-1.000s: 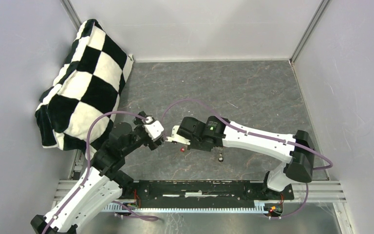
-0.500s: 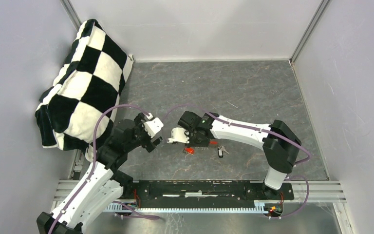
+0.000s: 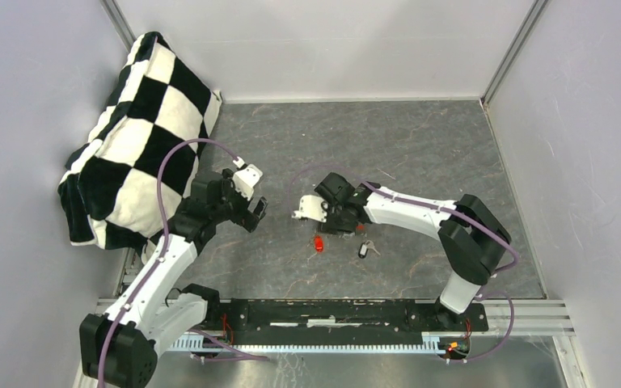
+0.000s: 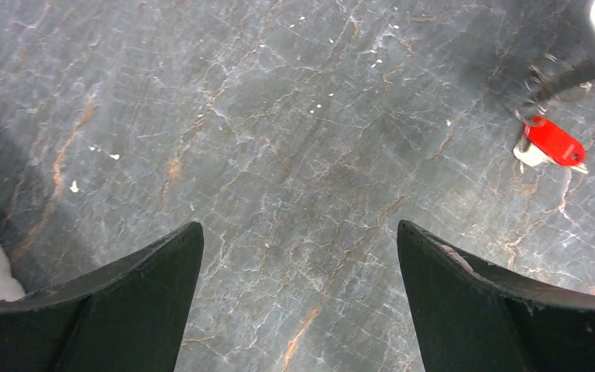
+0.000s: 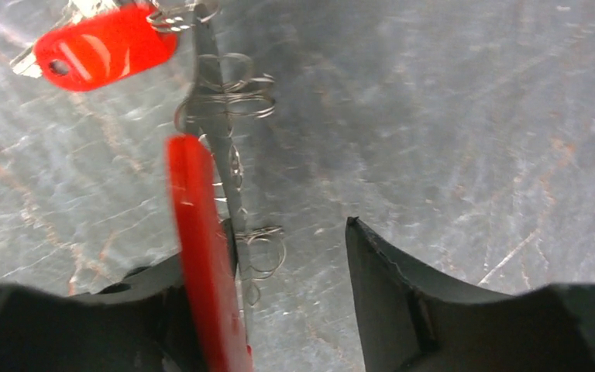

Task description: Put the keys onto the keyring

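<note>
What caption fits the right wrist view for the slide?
Right gripper open over the keyring, its red band beside one finger, red-headed key at the chain's far end.

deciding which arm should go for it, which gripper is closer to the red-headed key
Right. The right gripper sits just beyond the red-headed key, nearly over it; the left gripper is farther off to the key's left.

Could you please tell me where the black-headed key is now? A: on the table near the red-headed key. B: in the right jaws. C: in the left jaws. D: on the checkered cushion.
A: the top view shows the black-headed key lying free on the table, near the red-headed key.
</note>
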Controlling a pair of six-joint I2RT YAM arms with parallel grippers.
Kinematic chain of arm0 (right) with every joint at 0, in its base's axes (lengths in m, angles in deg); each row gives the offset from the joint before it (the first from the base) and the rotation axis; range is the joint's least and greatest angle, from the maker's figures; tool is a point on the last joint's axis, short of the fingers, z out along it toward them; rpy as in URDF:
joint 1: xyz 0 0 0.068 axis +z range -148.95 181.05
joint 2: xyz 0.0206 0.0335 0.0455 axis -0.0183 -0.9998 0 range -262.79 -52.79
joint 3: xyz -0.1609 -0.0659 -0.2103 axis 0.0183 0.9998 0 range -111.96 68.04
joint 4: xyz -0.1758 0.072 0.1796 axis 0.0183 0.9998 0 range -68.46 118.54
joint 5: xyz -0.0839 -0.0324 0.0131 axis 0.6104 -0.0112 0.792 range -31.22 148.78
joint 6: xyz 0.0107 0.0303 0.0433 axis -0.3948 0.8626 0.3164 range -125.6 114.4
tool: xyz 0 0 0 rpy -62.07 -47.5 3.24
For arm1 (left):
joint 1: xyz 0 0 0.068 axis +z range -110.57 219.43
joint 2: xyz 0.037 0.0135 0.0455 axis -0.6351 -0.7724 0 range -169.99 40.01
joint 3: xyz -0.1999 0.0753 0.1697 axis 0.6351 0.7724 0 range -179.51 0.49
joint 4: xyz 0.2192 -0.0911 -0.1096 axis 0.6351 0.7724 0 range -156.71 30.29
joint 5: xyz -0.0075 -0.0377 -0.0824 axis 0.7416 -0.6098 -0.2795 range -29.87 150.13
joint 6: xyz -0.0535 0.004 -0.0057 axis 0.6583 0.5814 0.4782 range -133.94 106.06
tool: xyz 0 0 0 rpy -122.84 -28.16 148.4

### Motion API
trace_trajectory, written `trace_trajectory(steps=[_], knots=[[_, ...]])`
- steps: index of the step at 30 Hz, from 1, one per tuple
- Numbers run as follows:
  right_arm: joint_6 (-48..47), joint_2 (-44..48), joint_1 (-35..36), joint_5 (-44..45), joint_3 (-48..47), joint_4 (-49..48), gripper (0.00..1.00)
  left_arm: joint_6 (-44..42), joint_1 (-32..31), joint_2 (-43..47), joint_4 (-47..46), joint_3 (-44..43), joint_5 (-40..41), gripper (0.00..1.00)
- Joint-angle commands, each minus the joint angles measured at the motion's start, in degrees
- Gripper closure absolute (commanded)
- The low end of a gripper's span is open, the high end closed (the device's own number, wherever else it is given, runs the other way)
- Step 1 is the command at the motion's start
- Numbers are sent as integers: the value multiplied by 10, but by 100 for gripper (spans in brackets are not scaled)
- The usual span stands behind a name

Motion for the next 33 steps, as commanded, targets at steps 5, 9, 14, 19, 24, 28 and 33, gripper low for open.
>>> trace_trajectory(steps=[5, 9, 14, 19, 24, 28, 33], knots=[[15, 54, -62, -1, -25, -90, 2, 16, 8, -34, 15, -41, -55, 0], [39, 67, -83, -19, -22, -109, 2, 28, 8, -70, 39, -70, -47, 0], [56, 89, -116, -45, -16, -135, 2, 33, 8, -130, 86, -122, -51, 0], [82, 97, -137, -57, -22, -161, 4, 20, 9, -160, 103, -142, -57, 0], [101, 108, -160, -94, -31, -167, 3, 29, 10, -189, 103, -163, -68, 0], [153, 141, -190, -89, -8, -218, 2, 47, 15, -198, 57, -164, -82, 0], [260, 297, -242, 41, 211, -468, 2, 54, 51, -226, -36, -139, -82, 0]])
